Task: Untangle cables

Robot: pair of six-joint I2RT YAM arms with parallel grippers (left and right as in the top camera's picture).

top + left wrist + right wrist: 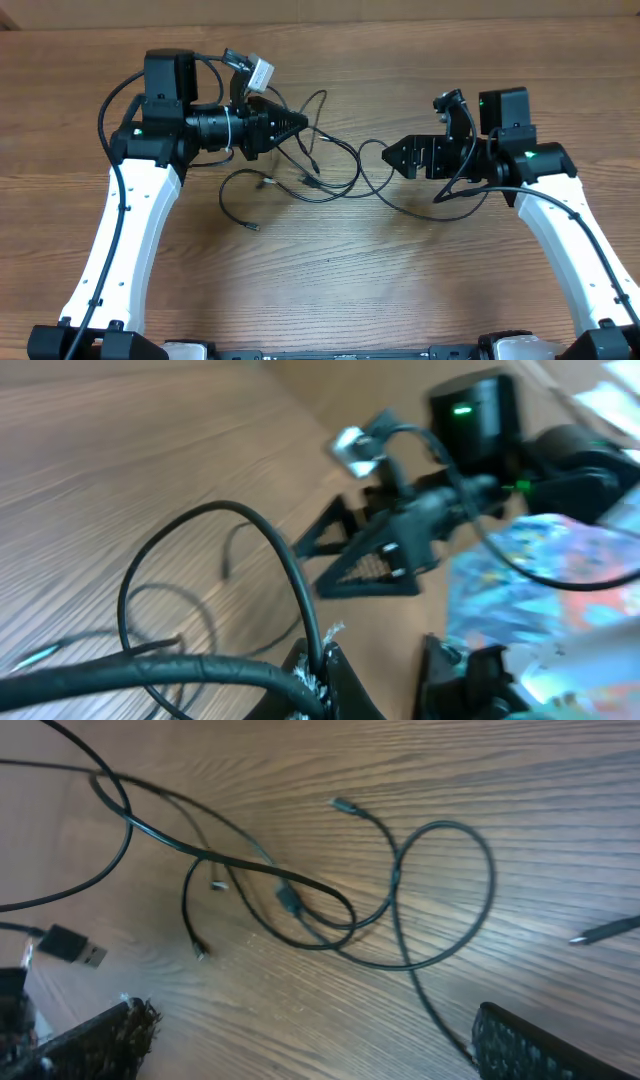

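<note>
Brown wooden table [330,300]: tangled thin black cables [312,181] loop at frame centre, just left of the wide-open right gripper [388,158]; the closed left gripper [298,124] seems to pinch their upper-left strand

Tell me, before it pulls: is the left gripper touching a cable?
Touching. The left wrist view shows a black cable running straight into the left gripper, pressed against its finger with no gap.

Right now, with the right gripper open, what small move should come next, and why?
Probably lower the right gripper onto the nearest loop of the cables and close. Its jaws stand open and empty, while the left gripper is shut, seemingly on one strand; the tangle lies between them.
</note>
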